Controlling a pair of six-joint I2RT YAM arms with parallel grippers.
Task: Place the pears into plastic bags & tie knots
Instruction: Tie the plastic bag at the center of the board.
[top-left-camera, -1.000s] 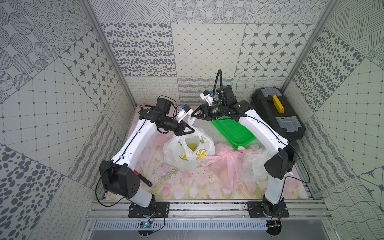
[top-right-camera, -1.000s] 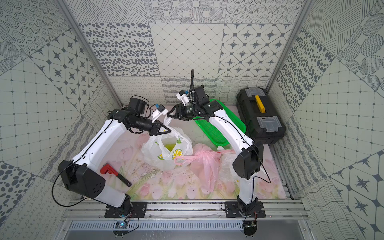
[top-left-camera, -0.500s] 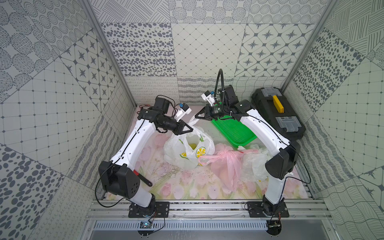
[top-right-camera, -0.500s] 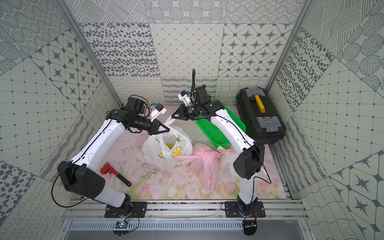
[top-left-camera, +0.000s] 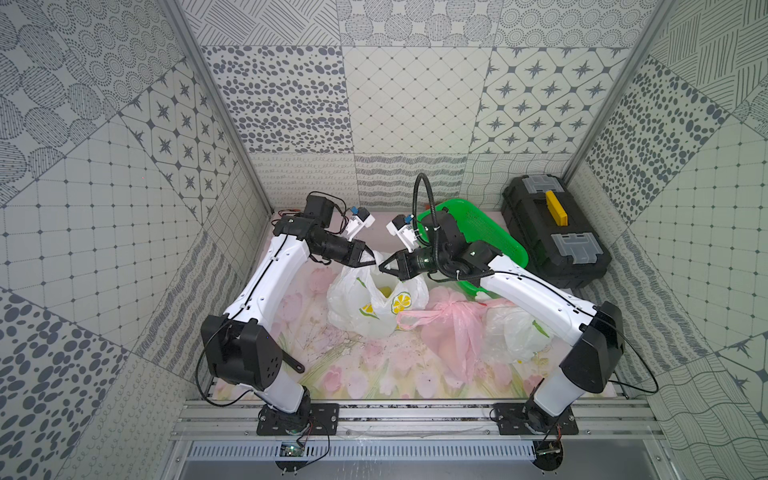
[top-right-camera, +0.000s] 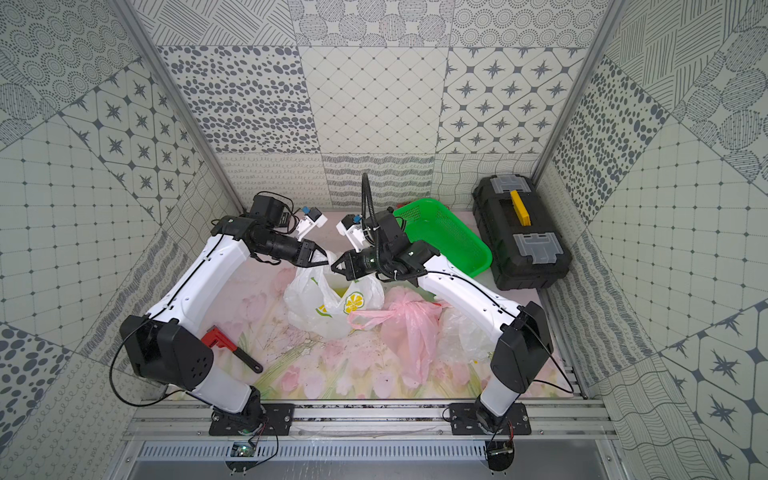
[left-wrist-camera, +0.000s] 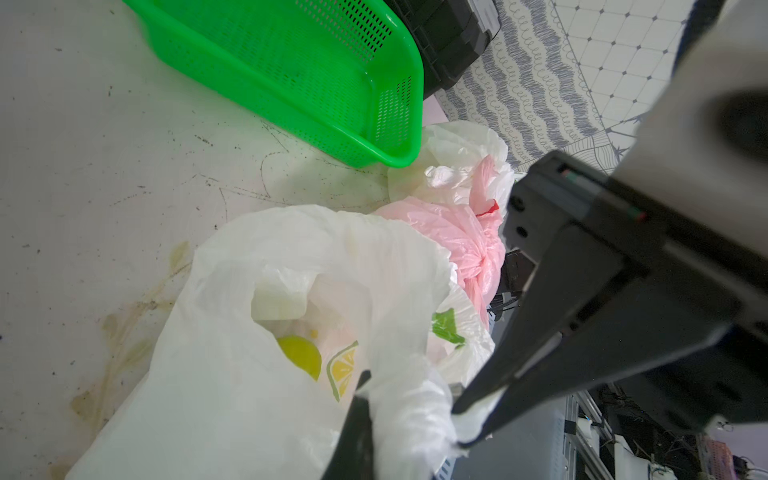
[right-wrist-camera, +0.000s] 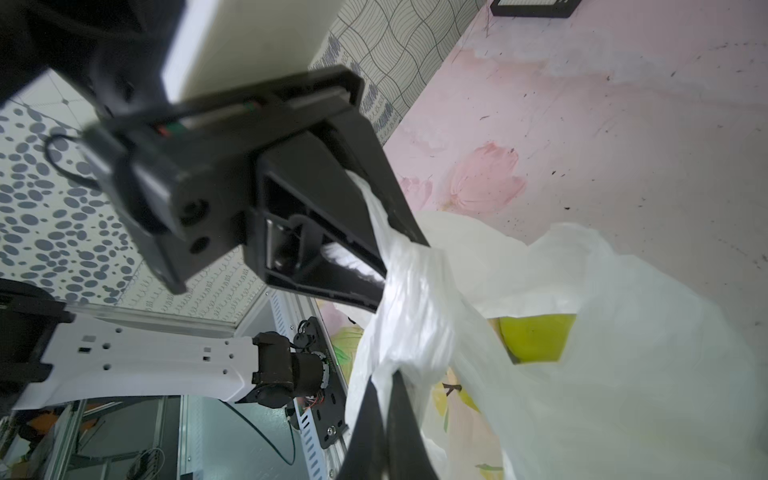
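Observation:
A white lemon-print plastic bag (top-left-camera: 376, 301) (top-right-camera: 332, 301) stands open at mid-table with a green pear (left-wrist-camera: 301, 357) (right-wrist-camera: 536, 336) inside. My left gripper (top-left-camera: 371, 259) (left-wrist-camera: 390, 407) is shut on one bunched handle at the bag's top. Facing it tip to tip, my right gripper (top-left-camera: 384, 267) (right-wrist-camera: 386, 388) is shut on the other handle loop. Both handles are drawn up above the mouth. A pink bag (top-left-camera: 453, 328) with a bunched top lies to the right. Another white bag (top-left-camera: 513, 332) lies beyond it. No other pears show.
A green mesh basket (top-left-camera: 478, 232) sits behind my right arm, with a black toolbox (top-left-camera: 555, 232) at the back right. A red-headed wrench (top-right-camera: 220, 338) lies near my left arm's base. Patterned walls close in on three sides.
My right gripper has shut on the bag's handle; a second ago it stood part open. Both grippers have drawn slightly closer together over the bag.

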